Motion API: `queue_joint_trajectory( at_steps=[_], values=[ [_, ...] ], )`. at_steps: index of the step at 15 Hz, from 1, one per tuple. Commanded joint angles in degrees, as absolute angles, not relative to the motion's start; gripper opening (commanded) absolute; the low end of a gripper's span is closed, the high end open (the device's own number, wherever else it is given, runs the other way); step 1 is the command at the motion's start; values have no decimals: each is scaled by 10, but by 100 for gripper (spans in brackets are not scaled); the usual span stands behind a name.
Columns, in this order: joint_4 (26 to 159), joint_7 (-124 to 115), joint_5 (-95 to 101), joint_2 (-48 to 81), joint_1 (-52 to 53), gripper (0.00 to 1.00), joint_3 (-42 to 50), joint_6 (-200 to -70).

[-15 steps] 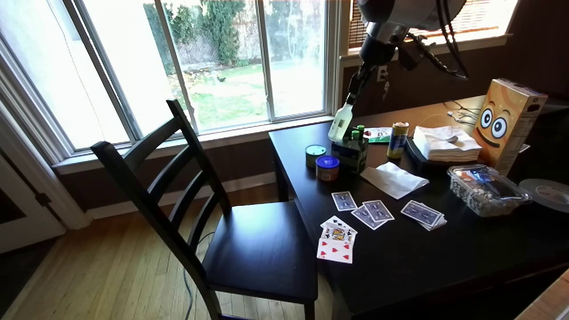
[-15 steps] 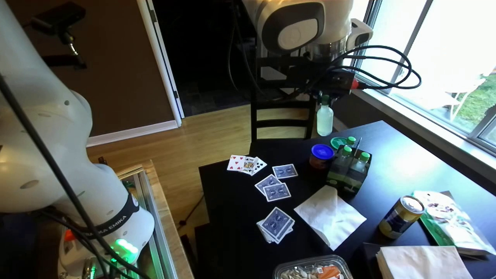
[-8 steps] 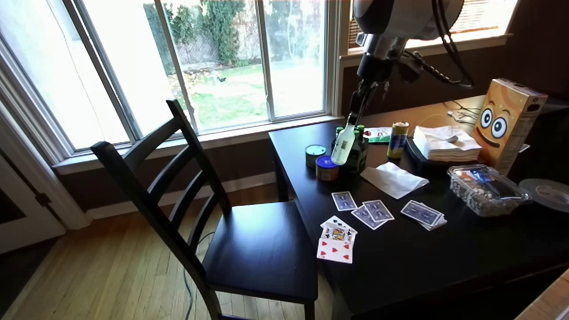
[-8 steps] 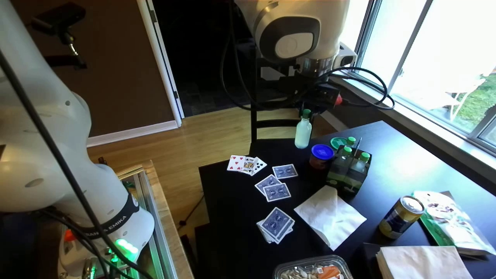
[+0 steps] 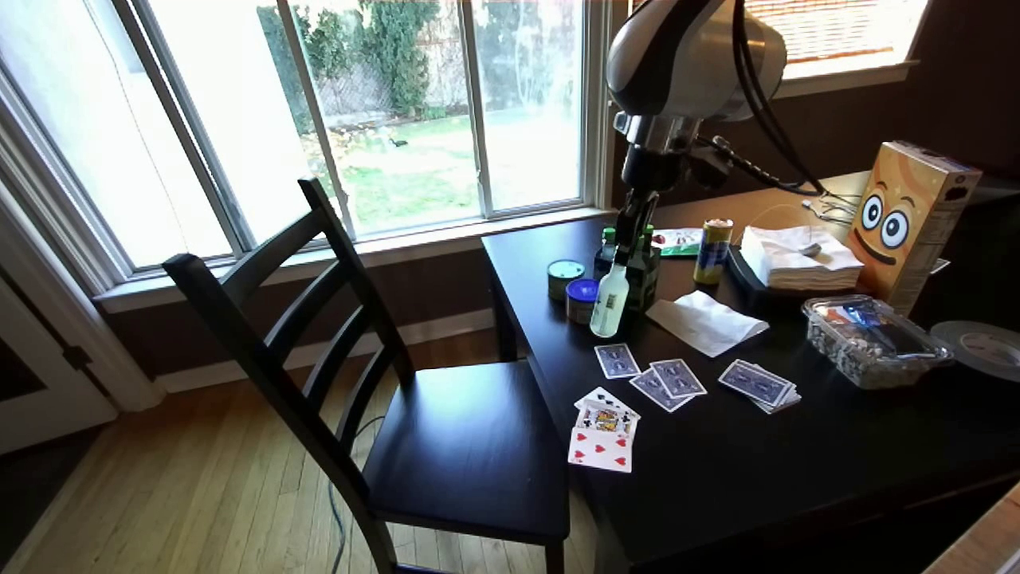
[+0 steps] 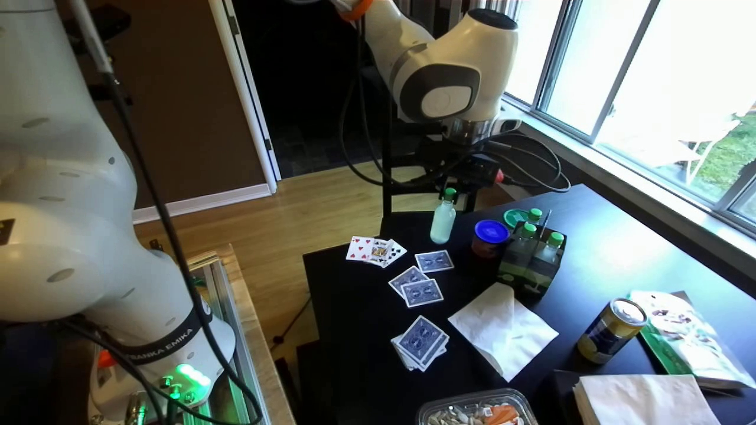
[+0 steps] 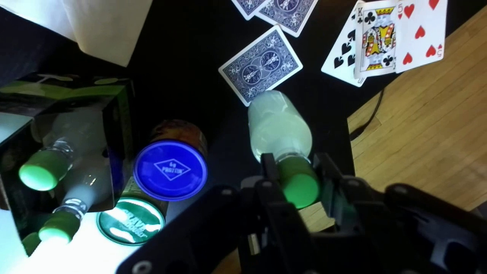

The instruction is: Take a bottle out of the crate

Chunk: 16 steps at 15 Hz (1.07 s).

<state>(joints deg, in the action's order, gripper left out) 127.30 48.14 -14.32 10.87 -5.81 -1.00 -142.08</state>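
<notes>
My gripper (image 7: 296,167) is shut on the green cap of a pale, whitish bottle (image 7: 277,121), one finger on each side. In both exterior views the bottle (image 5: 610,304) (image 6: 443,223) hangs slightly tilted below the gripper (image 5: 620,259) (image 6: 450,192), outside the crate. Its base is low over the table between the blue-lidded tub and a card; whether it touches the table I cannot tell. The small dark crate (image 6: 525,277) holds more green-capped bottles (image 6: 554,241). In the wrist view the crate (image 7: 64,93) is at the left, apart from the held bottle.
A blue-lidded tub (image 7: 171,171) and a green-lidded tub (image 7: 131,220) stand between crate and bottle. Playing cards (image 6: 434,261), a napkin (image 6: 505,333), a can (image 6: 611,330), a clear container (image 5: 872,343) and a cartoon box (image 5: 908,223) are on the table. A chair (image 5: 470,446) stands at its edge.
The gripper has carried the bottle down toward the table, away from above the crate and past the blue-lidded tub, toward the cards. The crate and other objects have not moved.
</notes>
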Motion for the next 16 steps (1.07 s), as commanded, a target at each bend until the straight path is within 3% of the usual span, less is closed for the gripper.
queue_joint_trajectory(
  at_steps=[1,16],
  values=[
    [1251,440,-94,141,-43,11,-13,-1422],
    [1237,328,26,194,-7,11,-37,-1442]
  ],
)
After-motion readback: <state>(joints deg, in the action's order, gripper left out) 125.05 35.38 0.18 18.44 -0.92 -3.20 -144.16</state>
